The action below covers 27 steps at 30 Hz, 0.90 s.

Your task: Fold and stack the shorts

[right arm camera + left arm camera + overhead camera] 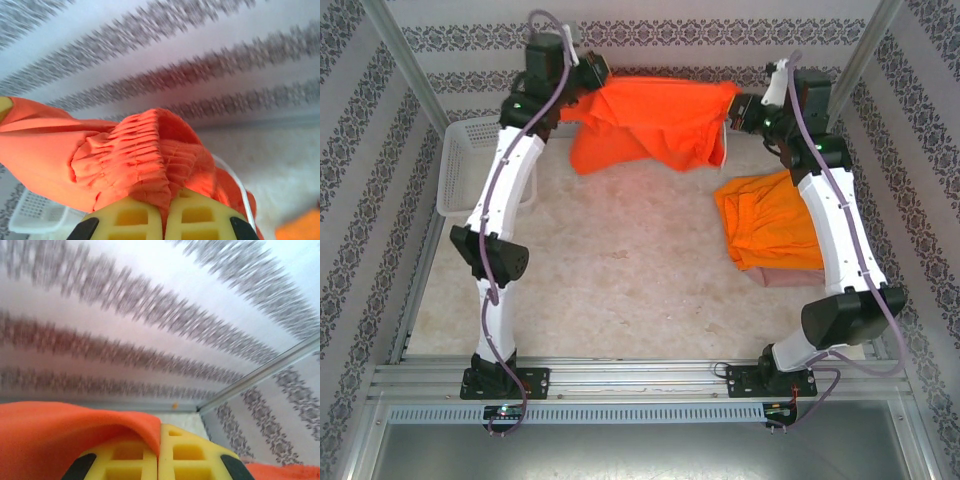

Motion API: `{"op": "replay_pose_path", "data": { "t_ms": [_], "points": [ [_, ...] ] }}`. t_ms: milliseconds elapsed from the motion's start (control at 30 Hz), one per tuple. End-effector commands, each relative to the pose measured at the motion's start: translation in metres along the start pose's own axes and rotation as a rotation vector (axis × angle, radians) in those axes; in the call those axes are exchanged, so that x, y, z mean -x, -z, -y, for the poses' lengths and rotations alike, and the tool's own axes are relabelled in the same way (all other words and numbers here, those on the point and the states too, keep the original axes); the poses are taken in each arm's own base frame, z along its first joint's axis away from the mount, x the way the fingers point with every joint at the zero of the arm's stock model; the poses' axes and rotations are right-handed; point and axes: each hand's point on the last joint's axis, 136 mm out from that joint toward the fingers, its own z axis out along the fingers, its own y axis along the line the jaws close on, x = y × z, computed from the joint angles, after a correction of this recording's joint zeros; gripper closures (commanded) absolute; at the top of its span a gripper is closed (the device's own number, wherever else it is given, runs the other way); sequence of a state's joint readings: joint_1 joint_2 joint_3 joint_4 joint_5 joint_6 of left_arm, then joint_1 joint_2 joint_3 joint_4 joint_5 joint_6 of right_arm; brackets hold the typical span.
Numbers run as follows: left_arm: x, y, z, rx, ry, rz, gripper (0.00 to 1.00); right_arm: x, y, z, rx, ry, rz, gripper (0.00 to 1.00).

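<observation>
Hanging stretched in the air between both tools, the orange shorts (650, 120) spanned the far end of the worktop (620, 270), their legs drooping. The left tool (592, 72) was clamped on one corner, and its wrist view showed cloth pinched between the closed yellow fingers (190, 462). The right tool (745, 108) was clamped on the other corner, with the gathered waistband (135, 155) bunched above it. A folded orange pair (770, 220) lay at the right on a pink pair (785, 282). A white basket (460, 170) sat at the far left.
</observation>
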<state>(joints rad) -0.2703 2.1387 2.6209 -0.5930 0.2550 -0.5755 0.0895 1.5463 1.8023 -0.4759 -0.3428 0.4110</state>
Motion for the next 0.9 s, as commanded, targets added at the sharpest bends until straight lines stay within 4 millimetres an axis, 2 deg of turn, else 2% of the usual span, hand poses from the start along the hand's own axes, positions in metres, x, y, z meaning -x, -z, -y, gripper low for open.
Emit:
{"op": "replay_pose_path", "data": {
  "t_ms": [0, 100, 133, 233, 367, 433, 533, 700, 767, 867],
  "points": [
    [-0.043, 0.017, -0.039, 0.195, -0.140, -0.182, 0.93, 0.028, 0.029, -0.019, 0.040, 0.080, 0.104, 1.00],
    [-0.085, 0.027, -0.049, 0.201, -0.169, -0.316, 0.82, -0.008, 0.028, -0.008, 0.041, 0.071, 0.048, 1.00],
    [-0.104, 0.030, -0.056, 0.205, -0.177, -0.363, 0.75, -0.025, 0.025, -0.001, 0.031, 0.060, 0.018, 1.00],
    [-0.154, 0.041, -0.077, 0.201, -0.158, -0.443, 0.54, -0.095, 0.015, 0.024, -0.007, 0.025, -0.120, 1.00],
    [-0.195, 0.071, -0.103, 0.231, -0.089, -0.417, 0.21, -0.180, 0.008, 0.061, -0.093, -0.024, -0.287, 1.00],
    [-0.212, 0.086, -0.109, 0.232, -0.035, -0.410, 0.20, -0.206, 0.008, 0.073, -0.125, -0.048, -0.339, 1.00],
    [-0.245, 0.108, -0.120, 0.247, 0.042, -0.455, 0.20, -0.223, 0.008, 0.083, -0.154, -0.067, -0.369, 1.00],
    [-0.295, 0.141, -0.152, 0.341, 0.097, -0.534, 0.20, -0.221, 0.007, 0.086, -0.169, -0.058, -0.361, 1.00],
    [-0.310, 0.145, -0.161, 0.355, 0.128, -0.540, 0.20, -0.219, 0.006, 0.086, -0.171, -0.054, -0.360, 1.00],
    [-0.327, 0.136, -0.162, 0.321, 0.173, -0.570, 0.20, -0.218, 0.004, 0.083, -0.160, -0.067, -0.362, 1.00]
  ]
}}
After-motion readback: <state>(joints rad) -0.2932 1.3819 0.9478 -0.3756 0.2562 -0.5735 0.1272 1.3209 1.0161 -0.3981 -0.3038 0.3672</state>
